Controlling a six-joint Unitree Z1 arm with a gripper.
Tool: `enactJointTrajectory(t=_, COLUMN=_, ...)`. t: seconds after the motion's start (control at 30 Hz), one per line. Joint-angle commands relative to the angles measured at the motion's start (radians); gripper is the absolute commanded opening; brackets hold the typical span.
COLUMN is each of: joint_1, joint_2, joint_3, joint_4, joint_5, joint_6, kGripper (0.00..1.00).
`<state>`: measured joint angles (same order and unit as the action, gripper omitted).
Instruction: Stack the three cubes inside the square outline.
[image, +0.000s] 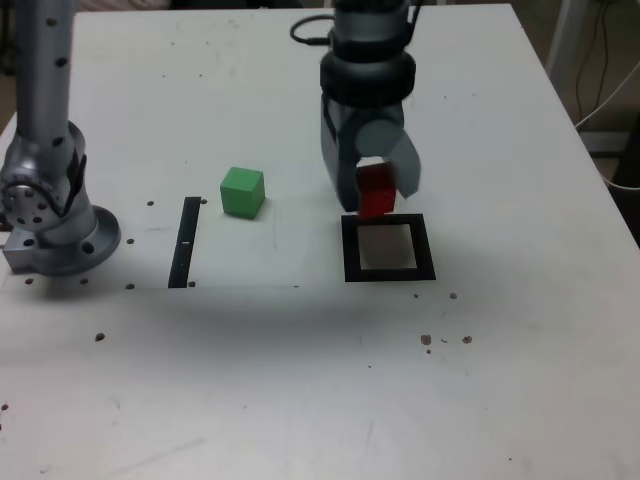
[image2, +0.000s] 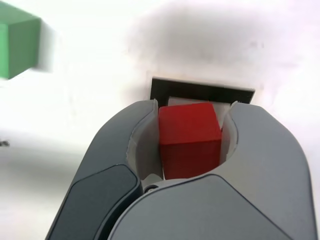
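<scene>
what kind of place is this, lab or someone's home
Most likely a robotics lab or test bench: a bare white table marked with a black square outline, coloured practice cubes such as the green cube, and cables trailing beside the table at the exterior view's right.

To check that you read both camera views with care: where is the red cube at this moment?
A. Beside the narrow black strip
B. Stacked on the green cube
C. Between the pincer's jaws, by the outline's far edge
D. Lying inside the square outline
C: the red cube sits between the jaws of the pincer, at the far edge of the square outline, whose cream centre is bare.
</scene>
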<state>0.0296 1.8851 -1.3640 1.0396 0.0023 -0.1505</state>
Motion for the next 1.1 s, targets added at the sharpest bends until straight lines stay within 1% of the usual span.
enactJointTrajectory(t=0.0, joint_1=-0.009, joint_2=-0.018, joint_3=0.011, joint_4=0.004, joint_5=-0.002, joint_6=-0.001, kGripper=0.29)
enactJointTrajectory(t=0.13, joint_1=-0.018, joint_2=-0.027, joint_3=0.026, joint_4=0.004, joint_5=-0.008, joint_6=0.008, kGripper=0.29)
enactJointTrajectory(t=0.23, joint_1=-0.021, joint_2=-0.021, joint_3=0.033, joint_4=-0.005, joint_5=-0.021, joint_6=0.028, kGripper=0.29)
enactJointTrajectory(t=0.5, joint_1=-0.024, joint_2=0.010, joint_3=0.013, joint_4=-0.018, joint_5=-0.084, joint_6=0.134, kGripper=0.29)
enactJointTrajectory(t=0.63, joint_1=-0.025, joint_2=0.035, joint_3=-0.004, joint_4=-0.021, joint_5=-0.106, joint_6=0.165, kGripper=0.29)
enactJointTrajectory(t=0.73, joint_1=-0.025, joint_2=0.053, joint_3=-0.005, joint_4=-0.035, joint_5=-0.114, joint_6=0.174, kGripper=0.30)
enactJointTrajectory(t=0.9, joint_1=-0.025, joint_2=0.079, joint_3=0.004, joint_4=-0.065, joint_5=-0.116, joint_6=0.178, kGripper=0.30)
enactJointTrajectory(t=1.07, joint_1=-0.025, joint_2=0.093, joint_3=0.008, joint_4=-0.072, joint_5=-0.121, joint_6=0.181, kGripper=0.30)
